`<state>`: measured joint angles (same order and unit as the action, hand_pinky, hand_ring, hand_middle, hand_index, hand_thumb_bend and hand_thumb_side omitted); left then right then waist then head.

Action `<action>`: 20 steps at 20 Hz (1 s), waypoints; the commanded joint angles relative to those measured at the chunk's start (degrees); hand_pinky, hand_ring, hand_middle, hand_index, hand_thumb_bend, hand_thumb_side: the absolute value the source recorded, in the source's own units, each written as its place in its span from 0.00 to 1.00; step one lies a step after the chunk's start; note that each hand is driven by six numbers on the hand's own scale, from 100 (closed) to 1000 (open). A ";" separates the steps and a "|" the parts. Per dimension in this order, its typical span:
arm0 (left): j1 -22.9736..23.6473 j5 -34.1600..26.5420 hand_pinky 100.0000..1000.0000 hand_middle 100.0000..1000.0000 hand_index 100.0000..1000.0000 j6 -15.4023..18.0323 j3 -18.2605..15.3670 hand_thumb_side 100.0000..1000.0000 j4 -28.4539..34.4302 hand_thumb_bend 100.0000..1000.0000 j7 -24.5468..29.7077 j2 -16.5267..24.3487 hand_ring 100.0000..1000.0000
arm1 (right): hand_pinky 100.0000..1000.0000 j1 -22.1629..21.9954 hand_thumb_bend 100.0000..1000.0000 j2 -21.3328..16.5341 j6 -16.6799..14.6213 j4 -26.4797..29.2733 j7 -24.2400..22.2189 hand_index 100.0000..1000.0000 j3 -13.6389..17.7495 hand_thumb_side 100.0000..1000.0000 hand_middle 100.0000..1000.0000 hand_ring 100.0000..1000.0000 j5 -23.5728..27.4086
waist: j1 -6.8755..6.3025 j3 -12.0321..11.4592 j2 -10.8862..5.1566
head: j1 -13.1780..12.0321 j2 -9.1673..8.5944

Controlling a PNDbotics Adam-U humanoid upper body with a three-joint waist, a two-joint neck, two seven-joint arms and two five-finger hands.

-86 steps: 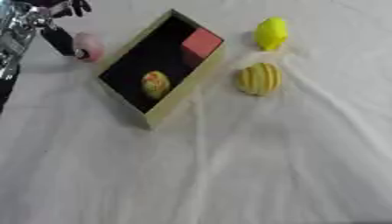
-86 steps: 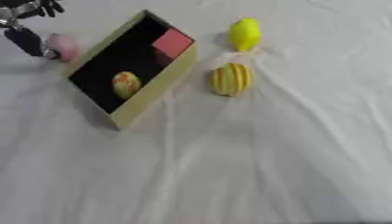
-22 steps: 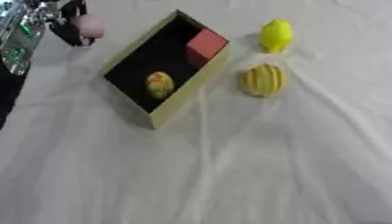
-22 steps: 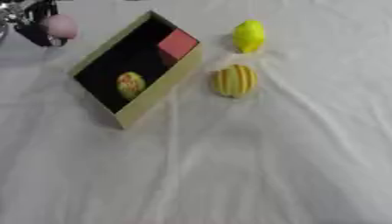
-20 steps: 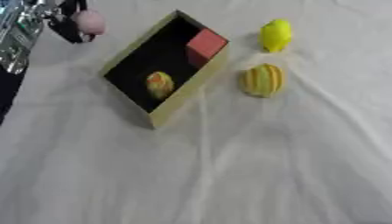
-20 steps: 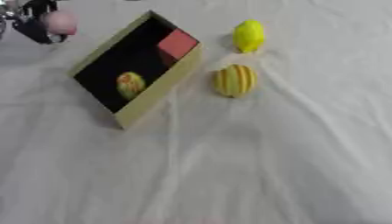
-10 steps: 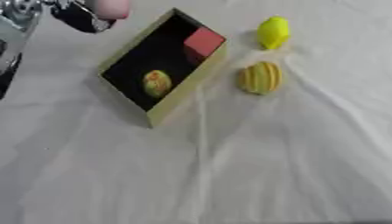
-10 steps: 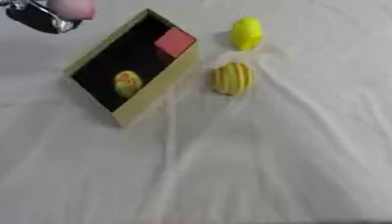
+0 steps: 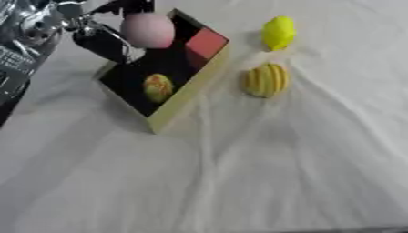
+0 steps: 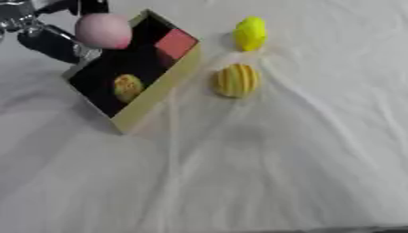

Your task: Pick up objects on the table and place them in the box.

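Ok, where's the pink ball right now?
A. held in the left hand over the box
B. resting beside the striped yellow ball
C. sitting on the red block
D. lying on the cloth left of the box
A: the left hand has its fingers round the pink ball above the open box.

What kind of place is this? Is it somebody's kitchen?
Probably not a kitchen. It looks like a robot practice table: a wrinkled white cloth covers it, the left hand holds a pink ball over a box, and toy-like yellow things wait beside it.
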<state>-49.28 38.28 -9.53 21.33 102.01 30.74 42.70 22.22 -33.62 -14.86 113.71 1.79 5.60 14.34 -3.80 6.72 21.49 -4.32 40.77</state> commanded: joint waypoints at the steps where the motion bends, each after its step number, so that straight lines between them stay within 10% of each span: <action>1: -0.42 2.19 0.44 0.33 0.47 0.23 0.70 0.00 -2.83 0.22 -1.01 -0.16 0.44 | 0.91 0.73 0.00 -1.55 -0.05 0.89 0.08 0.87 0.26 0.65 0.61 0.83 0.37 | 0.29 0.13 -1.16 | 0.22 -0.41; 11: -0.68 9.22 0.49 0.38 0.54 3.59 3.55 0.00 -11.24 0.34 -4.19 -3.69 0.48 | 0.91 0.87 0.00 -1.29 -0.02 0.89 -0.13 0.87 0.14 0.65 0.60 0.83 0.55 | 0.41 0.26 -1.00 | 0.23 -0.69; 16: -0.37 9.41 0.76 0.71 0.87 6.35 3.03 0.04 -11.80 0.56 -2.55 -3.62 0.75 | 0.91 0.80 0.00 -1.27 0.04 0.89 -0.19 0.87 0.15 0.65 0.60 0.83 0.55 | 0.43 0.05 -0.98 | 0.40 -0.59; 20: -0.02 11.05 0.81 0.77 0.92 5.44 0.92 0.22 -11.73 0.60 -2.27 -3.42 0.80 | 0.91 0.71 0.00 -1.28 0.01 0.89 -0.16 0.87 0.19 0.65 0.60 0.83 0.54 | 0.54 -0.15 -1.02 | 0.63 -0.51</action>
<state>-48.77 48.71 -3.86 23.72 89.70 28.37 37.97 22.49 -33.61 -14.78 113.71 1.68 5.30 14.60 -3.63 6.63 21.58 -3.88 40.72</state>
